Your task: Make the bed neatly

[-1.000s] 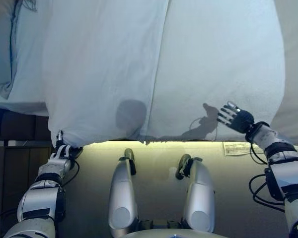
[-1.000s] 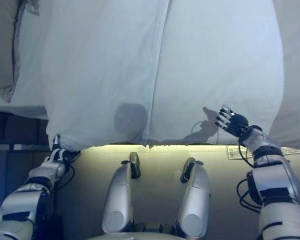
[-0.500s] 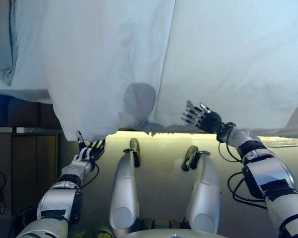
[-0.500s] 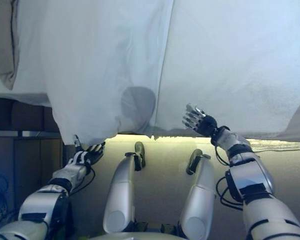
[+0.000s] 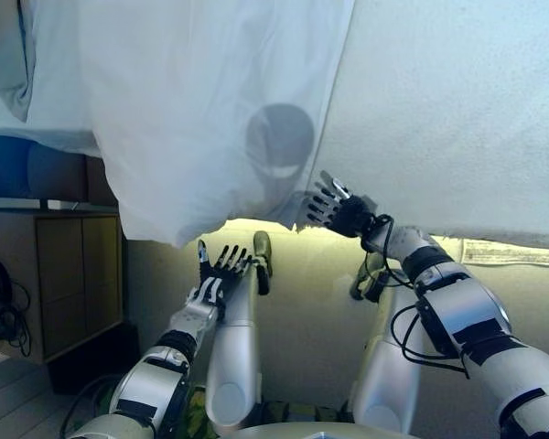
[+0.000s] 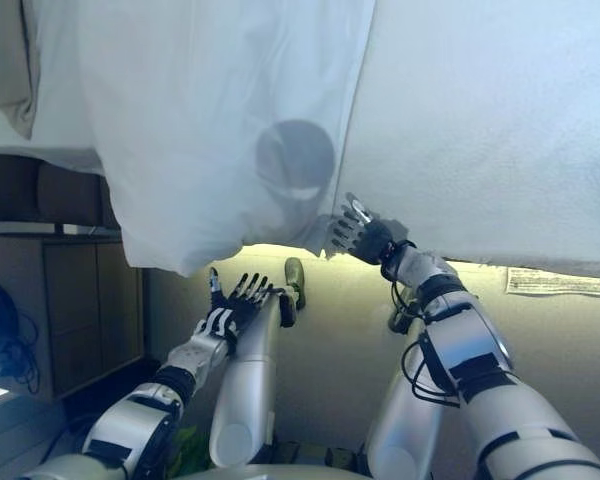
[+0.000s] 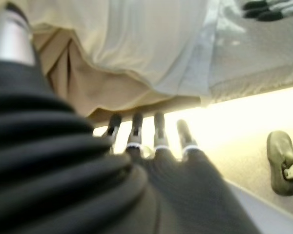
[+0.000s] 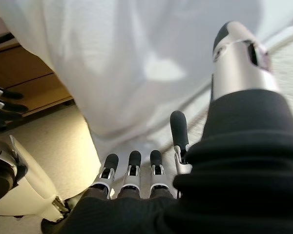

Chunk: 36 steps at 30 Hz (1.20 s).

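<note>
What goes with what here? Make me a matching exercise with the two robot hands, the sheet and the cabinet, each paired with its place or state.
Things:
1. left robot hand
2. right robot hand
3. white sheet
4. wooden cabinet

Places or states:
A. hangs down over the bed's edge
B. open, up at the sheet's lower edge
C. stands on the robot's left
D. open, below the sheet, holding nothing

Pairs: 1-D, 2-B, 3-A, 4-C

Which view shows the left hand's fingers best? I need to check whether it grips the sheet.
The left eye view: the left hand hangs below the white sheet with straight, spread fingers, holding nothing. The right eye view shows the same. Its own wrist view shows only fingertips under the hem; the right wrist view catches a few fingertips at its edge.
</note>
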Motion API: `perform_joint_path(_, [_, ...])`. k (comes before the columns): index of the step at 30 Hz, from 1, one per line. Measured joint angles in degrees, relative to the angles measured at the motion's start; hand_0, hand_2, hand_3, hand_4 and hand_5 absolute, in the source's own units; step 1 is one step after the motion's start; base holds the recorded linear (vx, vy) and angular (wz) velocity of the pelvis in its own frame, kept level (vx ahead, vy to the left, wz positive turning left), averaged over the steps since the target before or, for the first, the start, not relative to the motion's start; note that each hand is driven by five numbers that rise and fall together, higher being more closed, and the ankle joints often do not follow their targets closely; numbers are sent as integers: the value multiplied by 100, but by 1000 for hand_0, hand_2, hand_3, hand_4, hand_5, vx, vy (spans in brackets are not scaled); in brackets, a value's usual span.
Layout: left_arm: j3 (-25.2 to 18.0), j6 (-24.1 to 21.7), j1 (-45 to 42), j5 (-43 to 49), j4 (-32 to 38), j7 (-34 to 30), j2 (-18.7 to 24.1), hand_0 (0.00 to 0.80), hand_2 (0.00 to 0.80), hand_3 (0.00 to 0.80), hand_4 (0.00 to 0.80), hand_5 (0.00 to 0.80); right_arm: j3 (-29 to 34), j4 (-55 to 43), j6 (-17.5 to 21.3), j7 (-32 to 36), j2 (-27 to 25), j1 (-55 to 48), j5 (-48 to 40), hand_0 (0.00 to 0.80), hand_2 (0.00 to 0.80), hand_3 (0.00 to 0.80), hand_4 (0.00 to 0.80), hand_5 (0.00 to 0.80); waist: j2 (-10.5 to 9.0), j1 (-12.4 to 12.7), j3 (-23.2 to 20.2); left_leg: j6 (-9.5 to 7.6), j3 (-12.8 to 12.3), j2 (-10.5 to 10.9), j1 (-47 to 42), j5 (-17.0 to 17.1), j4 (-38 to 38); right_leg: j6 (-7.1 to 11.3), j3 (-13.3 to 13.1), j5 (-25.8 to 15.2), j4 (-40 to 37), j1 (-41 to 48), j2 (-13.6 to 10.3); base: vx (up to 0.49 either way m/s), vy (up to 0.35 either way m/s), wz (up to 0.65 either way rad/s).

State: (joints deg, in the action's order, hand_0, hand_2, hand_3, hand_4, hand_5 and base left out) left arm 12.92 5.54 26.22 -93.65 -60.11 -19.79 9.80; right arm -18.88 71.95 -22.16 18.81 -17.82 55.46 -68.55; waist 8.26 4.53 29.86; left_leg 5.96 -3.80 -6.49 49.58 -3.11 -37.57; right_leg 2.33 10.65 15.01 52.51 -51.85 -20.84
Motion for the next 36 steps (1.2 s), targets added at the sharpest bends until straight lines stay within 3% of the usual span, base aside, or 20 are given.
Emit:
perform_joint_path(8, [65,-10,15,-214,265,-38,35,0,0,0,0,0,-665,-1,467,-232,-183,332,1480,0,0,0,0,0,6,268,-2,-16,0,89,17,74,166,48,1,-71,-144,-20,-39,-5,-7,4])
perform_joint_path(13, [184,41,5,-211,484,-114,71,0,0,0,0,0,-822,-2,785,-441,-349,703,2070,0,0,0,0,0,10,409,-4,-22,154,140,160,122,170,56,92,-68,-158,-28,-44,14,-65,13])
perform_joint_path(19, [159,95,-114,-206,662,-154,238,0,0,0,0,0,-880,-3,1045,-445,-489,937,2243,0,0,0,0,0,11,600,-5,-35,269,193,257,185,176,78,137,-75,-176,-26,-50,19,-54,11])
perform_joint_path(24, [108,132,-277,-156,719,-156,347,0,0,0,0,0,-879,-5,1180,-427,-525,1014,2295,0,0,0,0,0,10,616,-4,-48,337,220,332,187,87,94,161,-86,-176,-17,-55,15,-24,4])
perform_joint_path(25, [60,146,-293,-155,719,-156,352,0,0,0,0,0,-879,-5,1205,-421,-532,1014,2295,254,254,254,254,254,10,616,-4,-48,339,221,332,187,75,103,160,-92,-176,-10,-55,0,0,0])
perform_joint_path(26, [17,147,-304,-155,720,-155,372,0,0,0,0,0,-878,-5,1235,-420,-533,1014,2295,612,612,612,612,612,10,609,-4,-52,345,220,331,186,64,105,160,-95,-176,-1,-53,0,0,0])
perform_joint_path(27, [-67,167,-308,-154,720,-152,377,0,0,0,0,0,-878,-5,1275,-415,-537,1014,2295,800,800,800,800,800,10,604,-4,-64,352,217,331,183,60,100,161,-95,-182,8,-47,0,0,0])
perform_joint_path(36, [-120,202,-321,-154,800,-143,440,0,0,0,0,0,-852,-24,1531,-147,-724,1016,2280,800,800,800,800,800,9,592,-4,-130,332,193,328,211,59,96,156,-211,-292,45,-4,3,-1,-2])
